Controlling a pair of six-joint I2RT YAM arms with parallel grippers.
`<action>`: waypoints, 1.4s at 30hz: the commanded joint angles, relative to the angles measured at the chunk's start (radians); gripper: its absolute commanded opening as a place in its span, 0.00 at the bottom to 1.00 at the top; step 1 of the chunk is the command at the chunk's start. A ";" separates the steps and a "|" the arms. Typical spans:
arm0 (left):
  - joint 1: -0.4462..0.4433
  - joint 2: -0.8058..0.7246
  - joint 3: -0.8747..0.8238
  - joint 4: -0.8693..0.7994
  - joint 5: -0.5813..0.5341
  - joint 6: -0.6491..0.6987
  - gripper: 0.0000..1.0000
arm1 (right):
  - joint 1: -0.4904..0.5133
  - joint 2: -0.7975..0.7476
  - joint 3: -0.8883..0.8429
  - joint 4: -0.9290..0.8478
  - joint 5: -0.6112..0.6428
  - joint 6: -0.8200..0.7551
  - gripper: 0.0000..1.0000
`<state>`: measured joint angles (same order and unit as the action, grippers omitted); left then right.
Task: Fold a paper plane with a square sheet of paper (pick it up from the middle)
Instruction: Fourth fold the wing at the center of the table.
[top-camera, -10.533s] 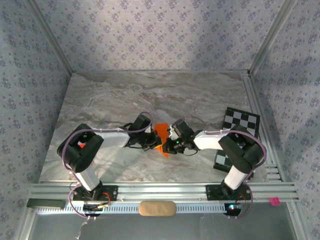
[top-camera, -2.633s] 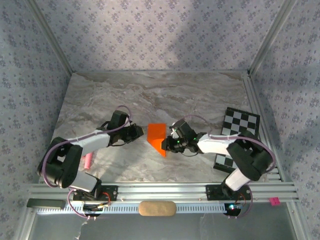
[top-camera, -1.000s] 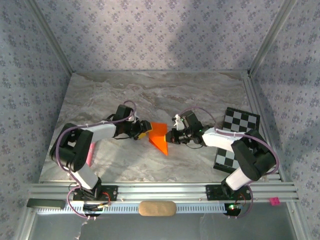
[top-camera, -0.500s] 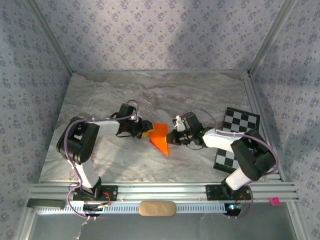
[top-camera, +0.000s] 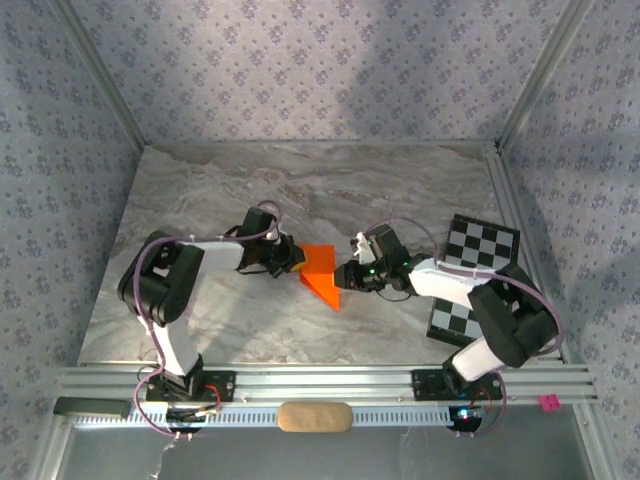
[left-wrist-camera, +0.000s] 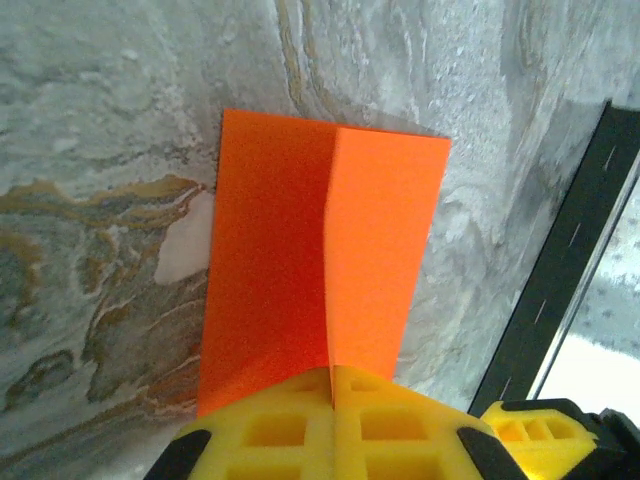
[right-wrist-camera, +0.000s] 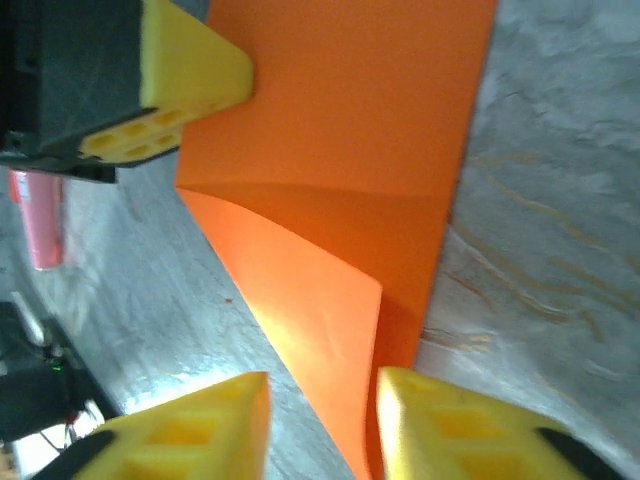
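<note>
Left gripper (top-camera: 290, 258) had closed in the last second, clamped on left edge of folded orange paper (top-camera: 320, 272). Right gripper (top-camera: 345, 277) had loosened, jaws apart astride paper's near point. Paper lay on table (top-camera: 200, 200), between both arms. Sheet judged light, limp, easily creased; firmest hold likely along centre fold.

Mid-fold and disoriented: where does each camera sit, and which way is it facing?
Top external: above and behind the bases, looking down at the table; both arms show, left gripper and right gripper meeting at the orange sheet.
Left wrist: low, looking along the sheet; its fingers, shut on the near edge, show at the bottom.
Right wrist: looks across the sheet toward the left gripper; its own fingers stand apart at the bottom.
Shared: top and right wrist both show the left gripper and sheet.
</note>
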<state>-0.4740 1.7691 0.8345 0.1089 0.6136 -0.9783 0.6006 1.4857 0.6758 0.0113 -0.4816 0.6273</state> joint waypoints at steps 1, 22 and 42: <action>-0.027 -0.083 -0.036 0.019 -0.105 -0.062 0.06 | 0.011 -0.077 0.024 -0.107 0.131 -0.041 0.43; -0.117 -0.199 -0.112 0.076 -0.268 -0.266 0.11 | 0.540 -0.052 -0.064 0.156 0.968 -0.602 0.45; -0.120 -0.220 -0.102 0.040 -0.253 -0.245 0.12 | 0.553 0.094 -0.036 0.188 1.048 -0.623 0.33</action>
<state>-0.5896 1.5837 0.7101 0.1677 0.3511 -1.2240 1.1481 1.5730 0.6163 0.1871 0.5442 -0.0116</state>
